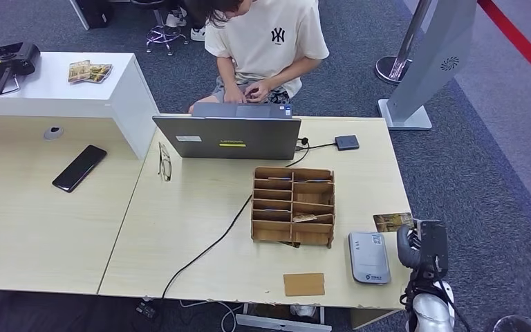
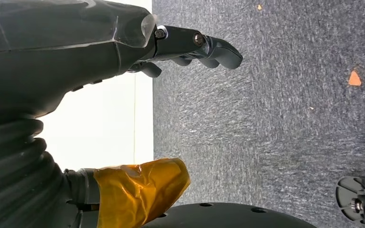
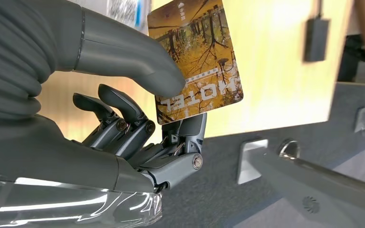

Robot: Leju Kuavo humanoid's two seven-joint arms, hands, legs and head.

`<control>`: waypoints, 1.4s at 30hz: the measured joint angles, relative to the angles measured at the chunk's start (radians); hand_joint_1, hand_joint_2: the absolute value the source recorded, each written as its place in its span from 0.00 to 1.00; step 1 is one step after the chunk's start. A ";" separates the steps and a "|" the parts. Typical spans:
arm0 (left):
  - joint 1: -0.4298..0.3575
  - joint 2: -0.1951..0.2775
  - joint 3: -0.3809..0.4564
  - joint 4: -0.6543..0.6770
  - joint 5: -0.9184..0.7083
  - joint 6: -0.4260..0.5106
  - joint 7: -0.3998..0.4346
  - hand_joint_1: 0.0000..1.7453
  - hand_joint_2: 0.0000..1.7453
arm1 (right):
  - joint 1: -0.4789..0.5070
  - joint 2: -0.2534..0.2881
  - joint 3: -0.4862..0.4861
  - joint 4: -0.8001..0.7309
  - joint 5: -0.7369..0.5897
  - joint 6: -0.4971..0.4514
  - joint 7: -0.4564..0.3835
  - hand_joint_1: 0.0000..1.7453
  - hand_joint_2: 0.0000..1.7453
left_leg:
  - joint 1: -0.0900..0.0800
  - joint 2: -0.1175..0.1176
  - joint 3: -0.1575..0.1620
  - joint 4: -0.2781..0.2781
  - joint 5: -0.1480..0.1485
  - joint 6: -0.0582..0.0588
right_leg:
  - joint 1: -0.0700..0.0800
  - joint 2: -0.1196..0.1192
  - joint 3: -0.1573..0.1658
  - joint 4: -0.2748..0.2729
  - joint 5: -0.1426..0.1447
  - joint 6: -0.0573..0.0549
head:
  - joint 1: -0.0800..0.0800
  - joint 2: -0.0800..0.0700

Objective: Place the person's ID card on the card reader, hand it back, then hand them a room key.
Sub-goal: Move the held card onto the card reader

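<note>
grey ribbed right hand [image 3: 123,118]; silver arm; amber-taped left thumb

left hand [image 2: 190,47]: empty, fingers extended | below: grey carpet [image 2: 275,118]

Light wooden desk [image 1: 200,228] bearing grey laptop [image 1: 229,137], wooden card organiser [image 1: 293,205], grey card reader [image 1: 368,257], brown card [image 1: 304,284], glasses [image 1: 164,162], adjoining desk [image 1: 21,221] with black phone [image 1: 79,167]

The card [image 3: 197,61] pinched in the right hand [image 3: 138,118] bears the word "MOTEL" in white letters, seen upside down in the right wrist view, with a line of smaller print beside it too small to read; the person's pale shirt [image 1: 266,38] carries a dark interlocked "NY" mark on the chest.
</note>
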 joint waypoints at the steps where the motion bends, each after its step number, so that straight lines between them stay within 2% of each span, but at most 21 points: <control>1: 0.000 0.000 0.000 0.000 0.000 0.000 0.000 0.00 1.00 | -0.006 -0.010 -0.012 0.018 0.001 0.006 0.000 1.00 1.00 | 0.000 0.000 0.000 0.000 0.000 0.000 | 0.000 0.000 0.000 0.000 0.000 0.000 | 0.000 0.000; 8: 0.000 0.000 0.000 0.000 -0.004 -0.001 0.000 0.00 1.00 | -0.059 -0.073 -0.082 0.138 0.026 0.053 0.001 1.00 1.00 | 0.000 0.000 0.000 0.000 0.000 0.000 | 0.000 0.000 0.000 0.000 0.000 0.000 | 0.000 0.000; 15: 0.000 0.000 0.000 0.000 -0.005 -0.003 0.000 0.00 1.00 | -0.090 -0.102 -0.119 0.209 0.020 0.093 0.007 1.00 1.00 | 0.000 0.000 0.000 0.000 0.000 0.000 | 0.000 0.000 0.000 0.000 0.000 0.000 | 0.000 0.000; 26: 0.000 0.000 0.000 0.000 -0.007 -0.007 0.000 0.00 1.00 | -0.103 -0.105 -0.142 0.242 -0.007 0.126 -0.003 1.00 1.00 | 0.000 0.000 0.000 0.000 0.000 0.000 | 0.000 0.000 0.000 0.000 0.000 0.000 | 0.000 0.000; 35: 0.000 0.000 0.000 0.000 -0.012 -0.011 0.000 0.00 1.00 | -0.103 -0.094 -0.170 0.195 -0.139 0.248 0.009 1.00 1.00 | 0.000 0.000 -0.001 0.000 0.000 0.000 | 0.000 0.000 -0.001 0.000 0.000 0.000 | 0.000 0.000; 42: 0.000 0.000 0.000 0.000 -0.013 -0.012 0.000 0.00 1.00 | -0.098 -0.081 -0.171 0.136 -0.177 0.282 0.028 1.00 1.00 | 0.000 0.000 -0.001 0.000 0.000 0.000 | 0.000 0.000 -0.001 0.000 0.000 0.000 | 0.000 0.000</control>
